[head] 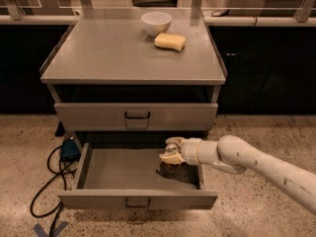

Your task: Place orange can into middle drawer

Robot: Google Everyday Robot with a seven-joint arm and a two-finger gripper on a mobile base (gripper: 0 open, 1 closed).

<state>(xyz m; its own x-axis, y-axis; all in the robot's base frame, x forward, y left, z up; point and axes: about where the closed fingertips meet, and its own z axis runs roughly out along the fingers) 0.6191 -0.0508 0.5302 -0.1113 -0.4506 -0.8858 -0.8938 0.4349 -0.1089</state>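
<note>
The middle drawer (123, 168) is pulled open, with a bare grey floor and a low front panel. My gripper (171, 156) reaches in from the right over the drawer's right half. It is shut on the orange can (171, 167), which stands upright between the fingers. The can's silvery top shows just above the fingers and its dark brown body hangs below them, low inside the drawer. I cannot tell whether the can's base touches the drawer floor.
The taller-fronted drawer (136, 116) above is closed. A white bowl (156, 22) and a yellow sponge (170, 41) sit on the cabinet top at the back. Black cables (47, 181) and a blue box (69, 148) lie on the floor at the left.
</note>
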